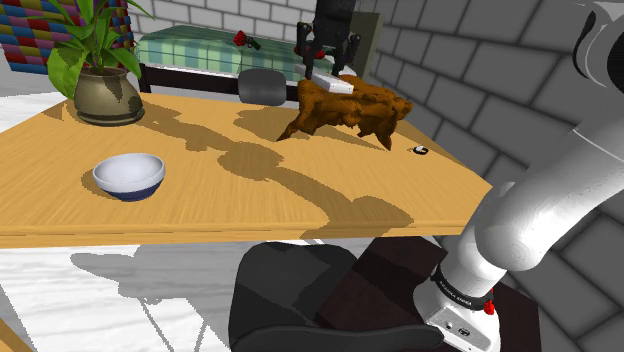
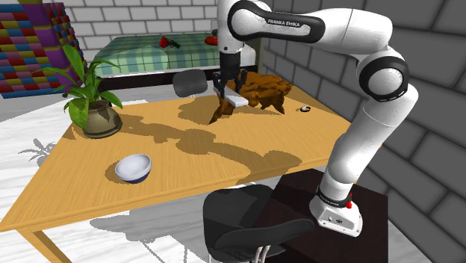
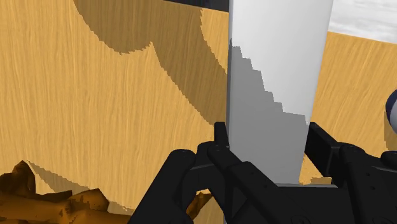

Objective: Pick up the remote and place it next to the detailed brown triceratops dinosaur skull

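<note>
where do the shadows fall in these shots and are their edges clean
Shoulder view: the arm throws a lobed shadow across the table toward the potted plant. Wrist view: a jagged, stair-stepped shadow edge splits the white remote, the part nearer the pincer greyer.

we see the worktop (image 1: 200,212) as matt wood with a fine straight grain. the remote (image 3: 273,83) looks plain, smooth, white-grey. the skull (image 1: 350,105) is brown, rough and craggy. the bowl (image 1: 128,178) has a slight gloss. the tool (image 3: 267,140) is matt black. checked cloth covers the bed (image 1: 190,48).
</note>
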